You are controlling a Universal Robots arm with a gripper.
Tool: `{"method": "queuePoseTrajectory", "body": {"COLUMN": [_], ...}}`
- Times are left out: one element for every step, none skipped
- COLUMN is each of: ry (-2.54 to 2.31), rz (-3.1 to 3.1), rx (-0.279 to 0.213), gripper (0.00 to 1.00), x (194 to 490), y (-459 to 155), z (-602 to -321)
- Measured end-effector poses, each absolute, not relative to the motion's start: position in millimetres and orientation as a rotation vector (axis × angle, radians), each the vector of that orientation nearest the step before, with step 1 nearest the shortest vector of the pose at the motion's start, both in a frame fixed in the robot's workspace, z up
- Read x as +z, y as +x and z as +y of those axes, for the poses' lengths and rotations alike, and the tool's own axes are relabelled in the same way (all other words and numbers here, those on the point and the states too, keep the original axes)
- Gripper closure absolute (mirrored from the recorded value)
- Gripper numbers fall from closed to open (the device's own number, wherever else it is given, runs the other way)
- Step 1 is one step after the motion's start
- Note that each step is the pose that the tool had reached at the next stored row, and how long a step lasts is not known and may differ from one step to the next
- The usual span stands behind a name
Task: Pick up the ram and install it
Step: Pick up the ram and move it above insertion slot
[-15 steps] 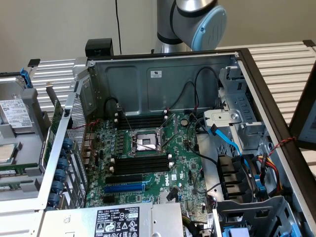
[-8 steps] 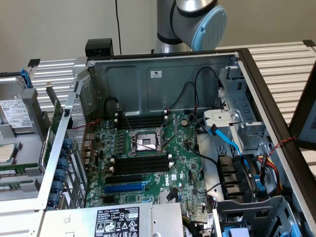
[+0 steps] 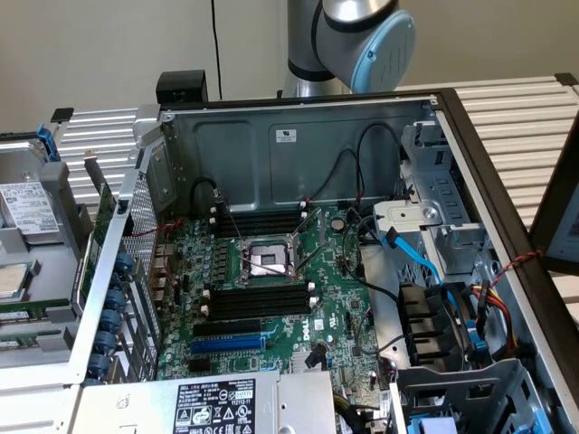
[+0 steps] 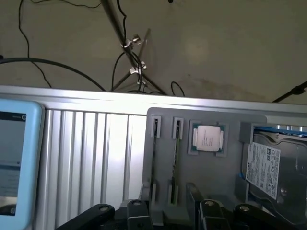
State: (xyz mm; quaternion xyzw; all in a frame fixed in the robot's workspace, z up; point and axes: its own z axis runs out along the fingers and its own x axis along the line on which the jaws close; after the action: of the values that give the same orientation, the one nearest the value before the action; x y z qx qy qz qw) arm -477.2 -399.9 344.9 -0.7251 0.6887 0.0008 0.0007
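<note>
My pincer [image 4: 169, 201] stands wide and empty over the grey tray [image 4: 230, 122], the ram [image 4: 176, 143] on edge just beyond its fingertips, so nothing's lifted yet and the motherboard's memory slots [image 3: 258, 301] look unfilled.

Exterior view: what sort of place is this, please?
Probably a robotics lab bench for computer assembly. An open computer case lies on a slatted metal table with its motherboard exposed, a robot arm stands behind it, and the wrist view shows a grey tray holding a processor and a hard drive.
</note>
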Motion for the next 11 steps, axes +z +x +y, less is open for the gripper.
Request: {"method": "queuePoseTrajectory", "body": {"ry": [-2.277,-2.277,-2.277,-2.277,-2.277,-2.277,-2.277,-2.277,-2.277,-2.277,-2.276], "rz": [2.163,2.163,2.162,2.163,2.162,2.162,2.163,2.163,2.163,2.162,2.162], "rx": [0.002,0.002,0.003,0.003,0.002,0.002,0.002,0.003,0.002,0.002,0.002], "gripper": [0.58,0.58,0.58,0.58,0.58,0.58,0.58,0.58,0.58,0.58,0.58], "x": [343.1,341.3,339.6,337.8,335.9,334.0,332.3,330.5,328.7,326.7,324.8], "y": [-477.1,-476.9,-476.1,-474.9,-473.3,-471.1,-469.0,-467.0,-465.7,-465.0,-464.6], "z": [-400.1,-400.5,-400.9,-401.2,-401.2,-401.3,-401.3,-401.4,-401.4,-401.3,-401.3]}}
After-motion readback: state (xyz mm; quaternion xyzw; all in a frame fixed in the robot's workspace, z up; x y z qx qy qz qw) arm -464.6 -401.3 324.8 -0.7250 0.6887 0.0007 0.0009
